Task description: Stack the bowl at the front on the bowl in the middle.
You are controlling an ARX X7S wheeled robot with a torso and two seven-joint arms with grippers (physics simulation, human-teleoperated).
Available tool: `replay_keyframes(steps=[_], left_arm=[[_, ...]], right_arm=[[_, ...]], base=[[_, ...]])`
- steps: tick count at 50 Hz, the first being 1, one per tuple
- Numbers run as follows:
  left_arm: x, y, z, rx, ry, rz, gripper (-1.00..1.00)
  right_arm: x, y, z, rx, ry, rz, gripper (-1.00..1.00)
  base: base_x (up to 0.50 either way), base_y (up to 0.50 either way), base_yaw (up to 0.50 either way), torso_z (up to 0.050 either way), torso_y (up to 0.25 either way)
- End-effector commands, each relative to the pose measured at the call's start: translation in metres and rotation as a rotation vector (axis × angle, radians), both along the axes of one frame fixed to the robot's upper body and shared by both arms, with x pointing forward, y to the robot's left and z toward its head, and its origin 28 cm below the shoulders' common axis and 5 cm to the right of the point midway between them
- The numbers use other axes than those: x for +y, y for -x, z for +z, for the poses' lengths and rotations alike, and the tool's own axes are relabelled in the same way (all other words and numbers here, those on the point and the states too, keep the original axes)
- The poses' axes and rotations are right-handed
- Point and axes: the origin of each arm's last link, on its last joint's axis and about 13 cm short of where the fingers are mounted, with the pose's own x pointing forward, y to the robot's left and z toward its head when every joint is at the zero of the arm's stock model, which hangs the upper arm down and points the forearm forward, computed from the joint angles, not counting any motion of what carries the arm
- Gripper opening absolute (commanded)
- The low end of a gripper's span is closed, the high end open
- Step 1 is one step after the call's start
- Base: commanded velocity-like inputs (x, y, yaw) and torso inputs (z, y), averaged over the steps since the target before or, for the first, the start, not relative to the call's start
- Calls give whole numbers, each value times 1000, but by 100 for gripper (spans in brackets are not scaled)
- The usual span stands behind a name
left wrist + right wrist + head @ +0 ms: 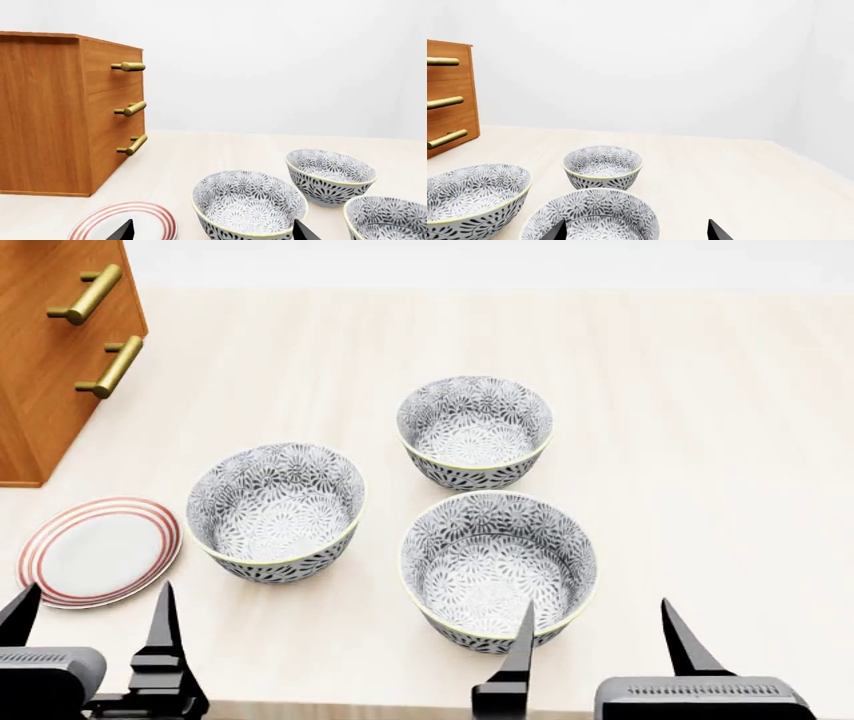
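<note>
Three alike floral bowls stand on the table. The bowl at the front (498, 568) is nearest me, right of centre, and fills the low part of the right wrist view (590, 217). The bowl in the middle (276, 510) sits to its left, close before the left wrist camera (248, 205). My right gripper (597, 612) is open just short of the front bowl's near rim, one fingertip over that rim. My left gripper (91, 625) is open at the table's front left, near the plate. Neither holds anything.
A third floral bowl (475, 430) stands further back. A red-ringed plate (96, 550) lies at the front left. A wooden drawer chest (54, 340) with brass handles stands at the back left. The table's front edge runs just under both grippers.
</note>
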Motion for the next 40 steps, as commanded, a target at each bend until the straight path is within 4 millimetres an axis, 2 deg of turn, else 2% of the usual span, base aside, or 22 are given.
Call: replay_keyframes(steps=[1,17,18,27,40], left_arm=[[-2,7,17,-55,-7,-13,100],[-1,11,5,-52,-24,-16,100],[-1,10,5,-51,-22,-15,100],[-1,8,4,-44,-19,-12,100],[-2,6,7,-58,-35,-1,100]], right_arm=[[2,7,20,-36,42,-22,100],[7,7,11,-20,70,-26,100],[7,7,11,-20,11,10,100],[8,7,13,-55,50,14,100],[7,3,19,-34,67,-3,100]], base=[[0,0,0,0,0],[0,469,0,0,0],[0,0,0,0,0],[33,0,0,0,0],[500,0,0,0,0]])
